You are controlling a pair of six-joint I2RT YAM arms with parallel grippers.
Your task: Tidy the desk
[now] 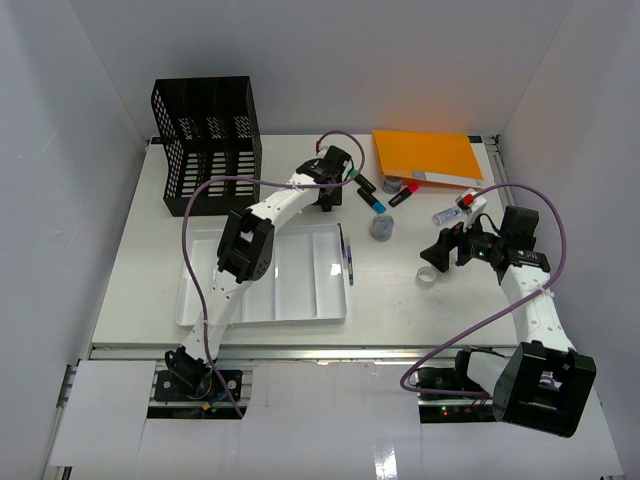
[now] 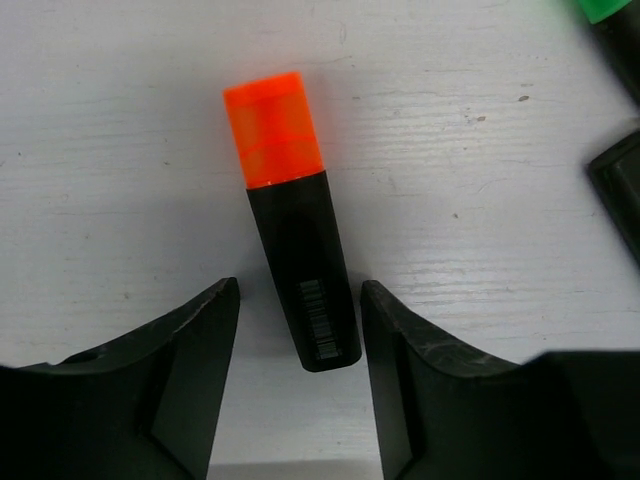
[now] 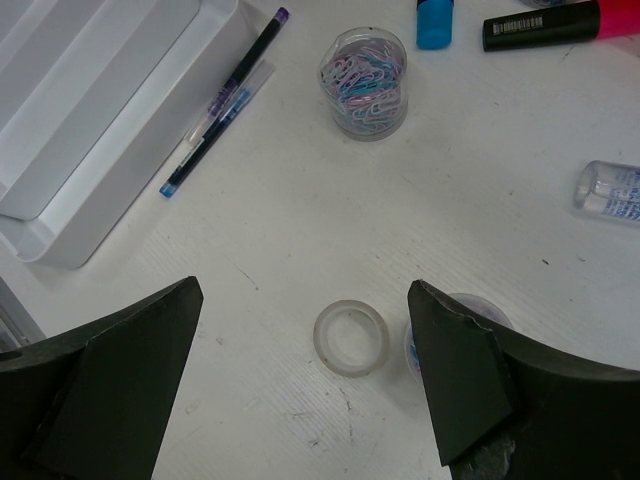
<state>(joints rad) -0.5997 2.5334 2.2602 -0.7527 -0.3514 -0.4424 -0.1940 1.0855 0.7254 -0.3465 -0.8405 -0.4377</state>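
Across the desk (image 1: 140, 270), which fills the top view beneath both arms, loose stationery lies scattered, presumably awaiting sorting into the white tray (image 1: 300, 290). Note the left gripper (image 2: 298, 300): jaws parted, straddling the black barrel of an orange highlighter (image 2: 300, 250) with a gap on either side, seemingly aligned for a pinch, nothing gripped. Note the right gripper (image 3: 305, 295): spread wide above a tape ring (image 3: 351, 338), empty.
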